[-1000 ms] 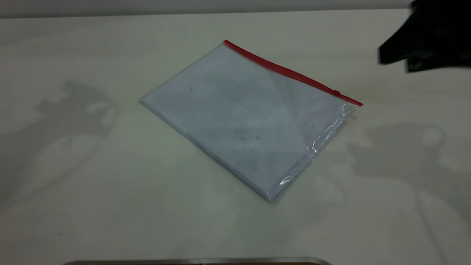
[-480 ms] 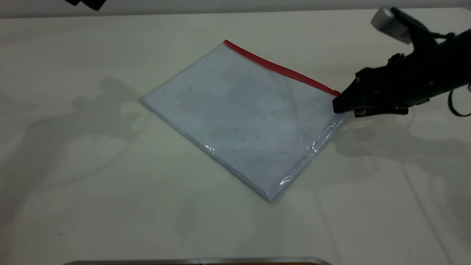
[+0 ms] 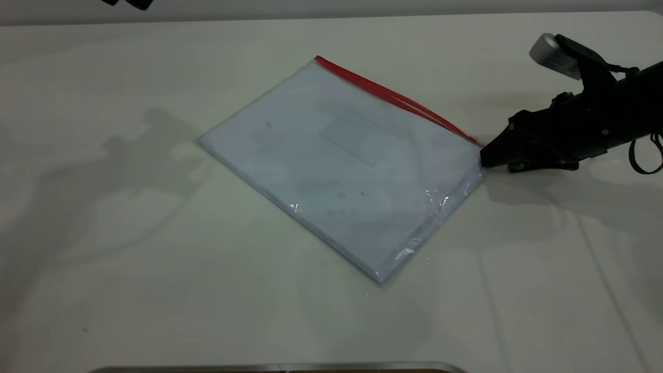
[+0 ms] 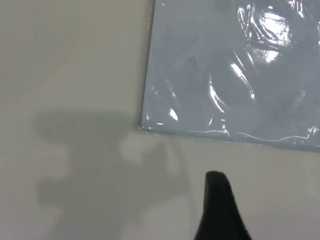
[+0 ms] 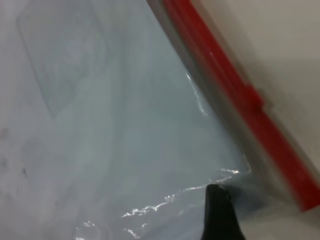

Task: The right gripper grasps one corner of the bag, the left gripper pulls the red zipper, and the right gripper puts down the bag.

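The bag [image 3: 342, 166], a flat pale bluish-white pouch, lies slanted on the table. The red zipper [image 3: 383, 93] runs along its far long edge and looks blurred or doubled near the right end. My right gripper [image 3: 484, 158] is low at the bag's right corner, its wedge tip on the plastic just below the zipper's end. The right wrist view shows the tip [image 5: 216, 192] pinching crinkled plastic beside the zipper [image 5: 240, 95]. My left gripper [image 3: 127, 2] hangs high at the far left edge. In its wrist view its shut tip [image 4: 216, 180] is above bare table, short of the bag's edge [image 4: 225, 65].
The white table [image 3: 129, 259] surrounds the bag on all sides. A metal rim [image 3: 279, 367] runs along the near edge. The right arm's thin cable [image 3: 645, 155] loops behind its body.
My right gripper came in from the far right, down to the bag's right corner, then drew back slightly. The corner shifted and the zipper's right end moved. The left gripper appeared at the top left.
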Robot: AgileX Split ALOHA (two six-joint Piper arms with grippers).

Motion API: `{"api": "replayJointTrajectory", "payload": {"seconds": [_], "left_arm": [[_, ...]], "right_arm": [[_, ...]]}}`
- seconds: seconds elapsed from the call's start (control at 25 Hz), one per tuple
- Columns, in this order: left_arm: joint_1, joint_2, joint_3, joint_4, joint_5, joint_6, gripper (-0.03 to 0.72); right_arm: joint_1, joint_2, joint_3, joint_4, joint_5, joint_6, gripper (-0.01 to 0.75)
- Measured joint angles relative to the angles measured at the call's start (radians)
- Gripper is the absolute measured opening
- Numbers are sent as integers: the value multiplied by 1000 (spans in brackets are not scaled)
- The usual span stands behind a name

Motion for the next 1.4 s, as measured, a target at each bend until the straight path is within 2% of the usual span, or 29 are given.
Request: {"api": "replayJointTrajectory", "payload": {"seconds": [0.28, 0.48, 0.68, 0.76, 0.96, 1.0, 1.2, 1.4], "left_arm": [[0, 0, 0, -1, 0, 0, 550], [0, 0, 0, -1, 0, 0, 550], [0, 0, 0, -2, 0, 0, 550], [0, 0, 0, -2, 0, 0, 550], [0, 0, 0, -2, 1, 22, 550], [0, 0, 0, -2, 6, 37, 550], [-36, 4, 0, -2, 17, 194, 550], [-120, 50, -38, -2, 10, 324, 550]], "right_arm": [[-13, 0, -6, -2, -3, -6, 524], [-12, 38, -11, 2, 171, -11, 524], [0, 87, -27, 3, 217, -17, 504], [-2, 87, -29, 3, 239, -22, 441], [-2, 88, -79, -6, 313, -27, 69], [-2, 89, -97, -19, 330, -27, 38], [21, 92, -220, -208, 409, -19, 33], [114, 80, -353, -393, 430, 48, 33]]}}
